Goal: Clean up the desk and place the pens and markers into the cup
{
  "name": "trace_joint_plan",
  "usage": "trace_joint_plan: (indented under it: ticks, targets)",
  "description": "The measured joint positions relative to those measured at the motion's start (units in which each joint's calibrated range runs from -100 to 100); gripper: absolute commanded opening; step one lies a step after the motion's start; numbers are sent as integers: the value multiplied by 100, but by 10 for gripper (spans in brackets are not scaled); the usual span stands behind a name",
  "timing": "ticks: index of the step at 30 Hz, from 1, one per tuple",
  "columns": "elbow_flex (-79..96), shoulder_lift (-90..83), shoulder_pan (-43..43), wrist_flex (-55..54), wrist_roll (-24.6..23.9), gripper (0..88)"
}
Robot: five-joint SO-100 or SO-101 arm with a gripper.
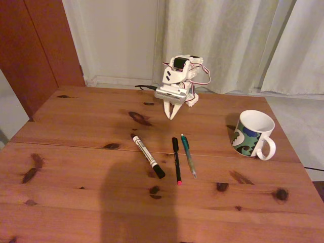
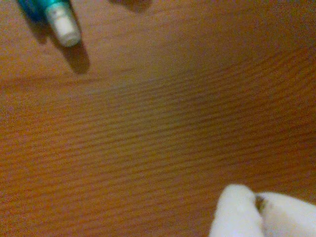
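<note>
Fixed view: table (image 1: pixel 76 202) of reddish planks; hand (image 1: pixel 172 114) at upper centre, fingers together and pointing down, holding nothing; marker (image 1: pixel 147 155), black pen (image 1: pixel 176 159) and teal pen (image 1: pixel 189 155) lie side by side at centre, below the hand; cup (image 1: pixel 252 134) stands upright at right, well apart from them. Wrist view: teal pen end (image 2: pixel 58 20) at upper left on the wood; white fingertips (image 2: pixel 237 212) touching at lower right.

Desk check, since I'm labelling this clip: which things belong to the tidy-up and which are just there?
Belongs to the job:
white marker
black pen
teal pen
cup
desk
end effector, closed and holding nothing

Just there:
curtains
cables behind the arm
</note>
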Motion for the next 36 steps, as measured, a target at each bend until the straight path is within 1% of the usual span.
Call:
trace_joint_plan:
  ticks: [17, 21, 27, 32, 36]
  targets:
    - [0, 0, 0, 0, 0, 6]
    - [-229, 76, 0, -25, 0, 6]
    - [-960, 1000, 0, -75, 0, 6]
    - [-1970, 2517, -22, -158, 0, 6]
    - [-3015, 3915, -220, -390, 0, 6]
